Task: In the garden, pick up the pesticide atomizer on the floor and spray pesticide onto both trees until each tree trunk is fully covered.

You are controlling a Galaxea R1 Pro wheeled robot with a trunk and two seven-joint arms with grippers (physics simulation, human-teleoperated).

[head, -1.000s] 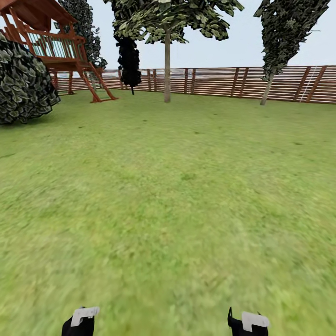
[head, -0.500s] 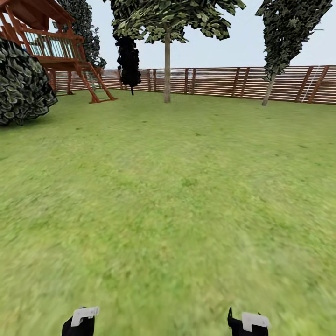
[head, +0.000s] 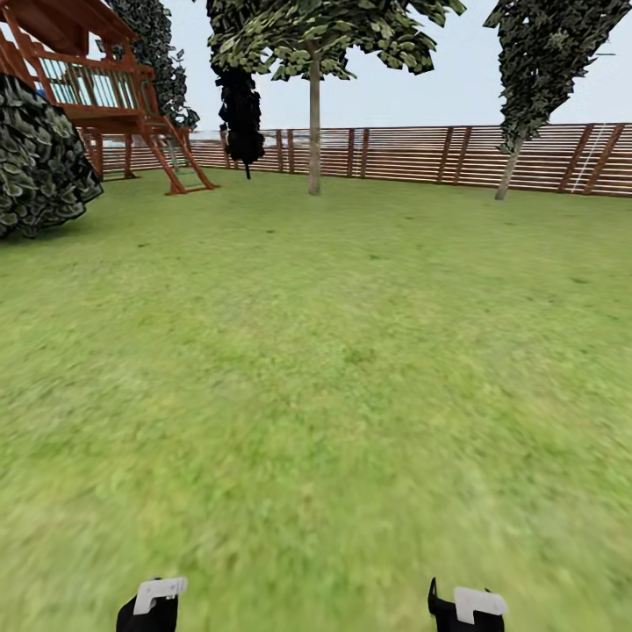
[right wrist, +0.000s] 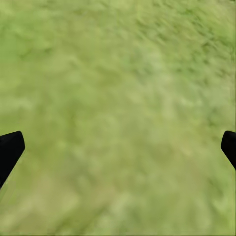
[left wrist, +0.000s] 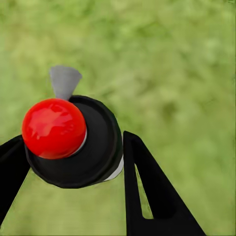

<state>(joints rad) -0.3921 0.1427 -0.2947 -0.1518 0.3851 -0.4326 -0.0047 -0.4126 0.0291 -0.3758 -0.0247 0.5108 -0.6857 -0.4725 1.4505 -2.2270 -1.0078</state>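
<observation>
In the left wrist view, the pesticide atomizer (left wrist: 73, 142) shows its red ball top, black cap and grey nozzle, with my left gripper (left wrist: 73, 147) shut on it over the grass. My left gripper (head: 149, 606) and right gripper (head: 465, 607) sit low at the near edge of the head view. The right gripper (right wrist: 120, 145) is open, with only lawn between its widely spread fingertips. Far ahead near the fence stands a tree (head: 314, 53) with a straight bare trunk (head: 314, 140) and blocky green leaves on top. No white specks of pesticide are in the air.
A wide green lawn (head: 333, 369) stretches to a brown slat fence (head: 421, 156). A wooden play tower (head: 96, 88) and a big dark shrub (head: 39, 162) stand at the far left, with a black columnar tree (head: 240, 110) behind. A leaning tree (head: 527, 96) stands at the far right.
The whole head view has shifted a little: the shrub and play tower slid left and the fence sits slightly lower, so the camera has moved. Both grippers keep their places in the picture.
</observation>
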